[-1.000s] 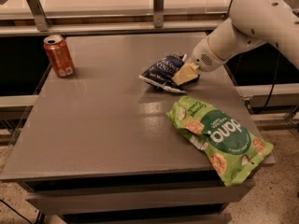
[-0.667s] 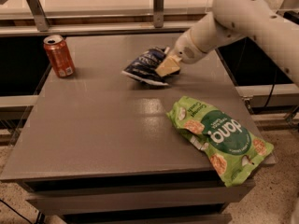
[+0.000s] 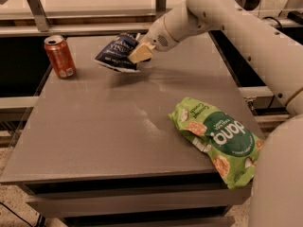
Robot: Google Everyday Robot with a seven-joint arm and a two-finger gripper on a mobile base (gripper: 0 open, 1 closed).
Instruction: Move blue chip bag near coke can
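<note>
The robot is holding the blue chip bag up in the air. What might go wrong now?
1. The gripper pinches only one end of the blue chip bag, which hangs above the table. The bag might slip out and drop too early.
2. The coke can stands upright close to the table's left edge. If the bag bumps it, the can may tip over or fall off.

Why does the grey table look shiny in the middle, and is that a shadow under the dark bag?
Camera view: warm, dim light tints everything brownish; the pale streak on the table is likely overhead light reflecting. Same view: the tool, over the table's far side, is shut on the blue chip bag, which throws a soft shadow just beneath it.
</note>
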